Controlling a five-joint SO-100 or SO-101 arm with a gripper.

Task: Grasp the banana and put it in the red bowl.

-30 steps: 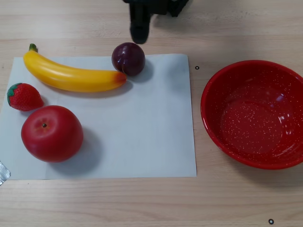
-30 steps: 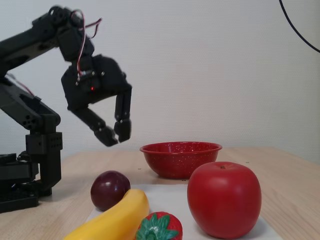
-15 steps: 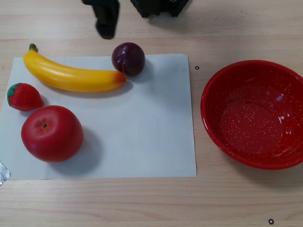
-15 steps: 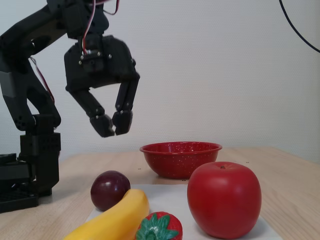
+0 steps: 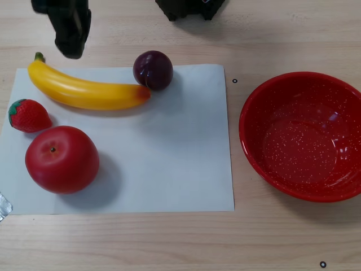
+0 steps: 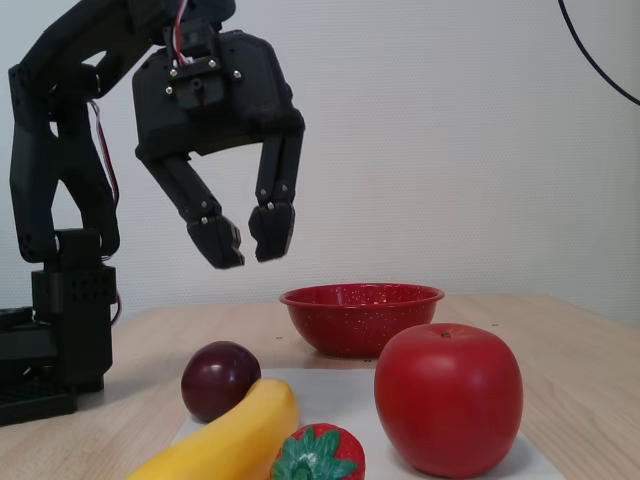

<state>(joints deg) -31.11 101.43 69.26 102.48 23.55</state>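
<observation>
The yellow banana (image 5: 84, 90) lies on a white paper sheet (image 5: 169, 158), green stem at the left, orange end touching a dark purple plum (image 5: 153, 70). In the fixed view the banana (image 6: 225, 440) lies low in front. The red speckled bowl (image 5: 256, 152) stands on the table right of the sheet; in the fixed view it (image 6: 362, 318) sits at the back. My black gripper (image 6: 246, 240) hangs in the air well above the fruit, open and empty. In the other view it (image 5: 70, 31) shows at the top left, above the banana's stem end.
A red apple (image 5: 62, 159) and a strawberry (image 5: 27, 115) lie on the sheet's left part, in front of the banana. The arm's base (image 6: 55, 330) stands at the left of the fixed view. The table is light wood (image 5: 169, 243).
</observation>
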